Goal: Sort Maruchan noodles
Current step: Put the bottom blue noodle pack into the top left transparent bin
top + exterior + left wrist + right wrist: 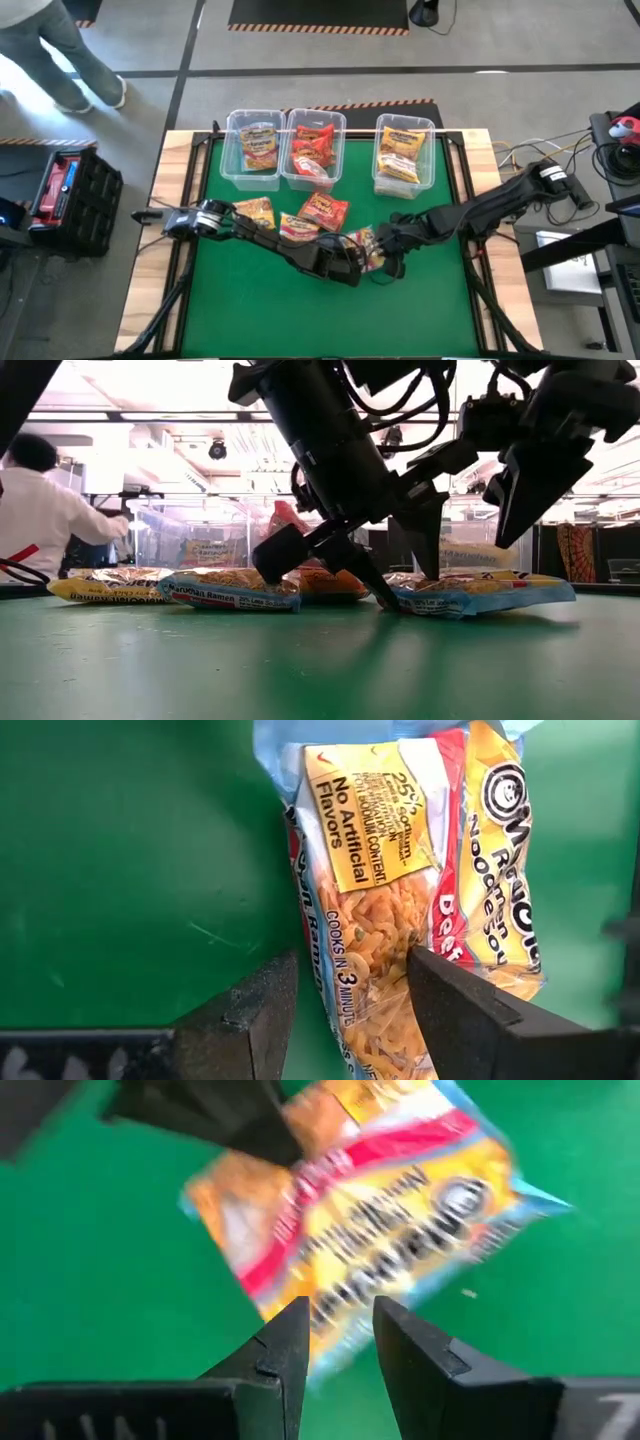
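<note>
One yellow, red and blue noodle packet [368, 250] lies in the middle of the green table, in my left gripper [350, 965], which reaches in from the left. My right gripper [340, 1310] hovers nearly shut just above and to the right of the same packet [370, 1210], holding nothing. Three more loose packets [300, 222] lie flat on the table behind my left arm. More packets fill three clear bins [315, 150] at the far edge. My left gripper has the packet near one short end [370, 955]. One finger [250, 1010] stands against a long edge, the other [460, 1000] lies on the printed face, so only part of the width is between them. The fingers slant down from the table's left. The packet [490, 595] lies flat on the table.
The bins stand in a row at the far edge, two together [255, 150] and one apart [405, 155]. The near half of the table [320, 320] is bare green mat. A black crate [60, 195] stands left of the table, and a person [40, 520] is in the room beyond.
</note>
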`<state>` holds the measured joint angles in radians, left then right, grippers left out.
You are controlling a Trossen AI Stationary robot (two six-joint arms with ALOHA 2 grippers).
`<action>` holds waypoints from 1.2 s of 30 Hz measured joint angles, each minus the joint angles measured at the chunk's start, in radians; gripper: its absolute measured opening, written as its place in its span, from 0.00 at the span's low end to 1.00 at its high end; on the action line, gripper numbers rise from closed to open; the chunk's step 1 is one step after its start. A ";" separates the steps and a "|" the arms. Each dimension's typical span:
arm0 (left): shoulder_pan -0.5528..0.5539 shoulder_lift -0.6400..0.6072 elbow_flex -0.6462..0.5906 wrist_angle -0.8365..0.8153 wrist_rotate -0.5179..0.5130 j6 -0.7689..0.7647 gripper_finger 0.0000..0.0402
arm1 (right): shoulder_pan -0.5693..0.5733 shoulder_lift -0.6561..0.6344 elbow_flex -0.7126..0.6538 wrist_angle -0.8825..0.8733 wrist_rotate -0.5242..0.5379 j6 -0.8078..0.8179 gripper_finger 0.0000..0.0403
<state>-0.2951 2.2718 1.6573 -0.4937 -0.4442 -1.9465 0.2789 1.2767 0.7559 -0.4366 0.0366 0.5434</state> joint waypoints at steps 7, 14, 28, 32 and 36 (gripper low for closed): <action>0.001 -0.055 -0.006 -0.047 0.029 0.087 0.42 | -0.092 -0.029 -0.003 -0.059 -0.008 -0.110 0.25; -0.008 -0.061 -0.004 -0.027 0.092 0.083 0.42 | -0.169 -0.011 -0.008 -0.089 -0.019 -0.139 0.29; 0.044 -0.051 -0.001 -0.002 0.158 0.278 0.42 | -0.281 -0.004 -0.008 -0.072 -0.096 -0.128 0.30; 0.068 -0.051 0.000 -0.003 0.186 0.349 0.42 | -0.296 0.001 -0.008 -0.071 -0.084 -0.152 0.29; 0.079 -0.052 0.002 -0.028 0.201 0.367 0.42 | -0.297 0.001 -0.008 -0.059 -0.033 -0.152 0.28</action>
<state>-0.2160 2.2203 1.6589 -0.5215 -0.2434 -1.5791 -0.0185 1.2774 0.7479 -0.4957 0.0035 0.3916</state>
